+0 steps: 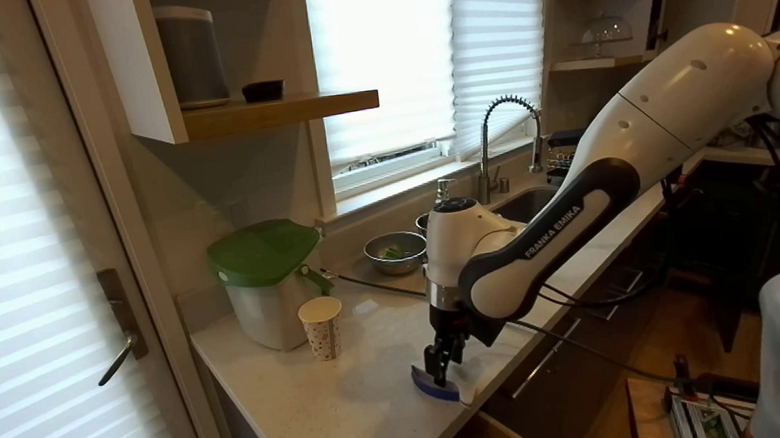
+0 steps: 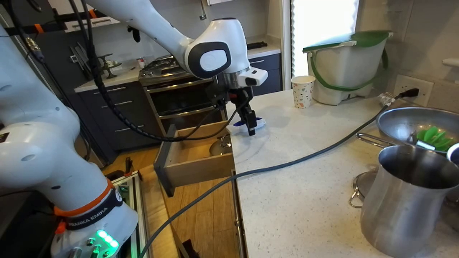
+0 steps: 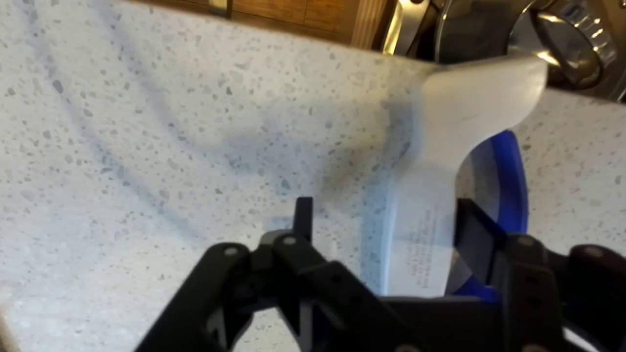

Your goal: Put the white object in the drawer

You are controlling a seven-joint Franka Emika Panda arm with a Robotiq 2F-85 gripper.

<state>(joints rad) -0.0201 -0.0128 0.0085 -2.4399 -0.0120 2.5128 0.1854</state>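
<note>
Tool (image 3: pixel 385 214): Since the white object (image 3: pixel 425 205) is slim along its middle, the fingers (image 3: pixel 303 215) straddle that stretch in the wrist view, presumably to squeeze it across its narrow way; they stand apart, with a visible gap on the left, while the right one sits just beside the white side, contact unclear.

White object: lies on the table (image 2: pixel 287 204) close to its edge, not yet lifted; the flared end (image 3: pixel 494 93), at the far side of the wrist view, meets that edge, and whether it overhangs I cannot tell.

Drawer (image 2: pixel 200 171): pulled out left of the table and lower, in an exterior view, likely so that a short lift and sideways carry is enough; metal kitchenware (image 2: pixel 217 147) lies inside, so the white object may need to settle beside it.

Grey cable (image 2: pixel 283 165): crosses the table nearer than the tool, apart from the white object; keeping to its far side seems wise.

Cup (image 2: pixel 302 95) and container (image 2: pixel 344 73): stand far and right of the tool, apparently with no part in this.

Printed face (image 3: pixel 423 252): smooth and white, bluish where shaded, its small lines too blurred to read.

Blue band (image 3: pixel 512 183): bows along the white object's right side; whether the two are one piece I cannot tell.
</note>
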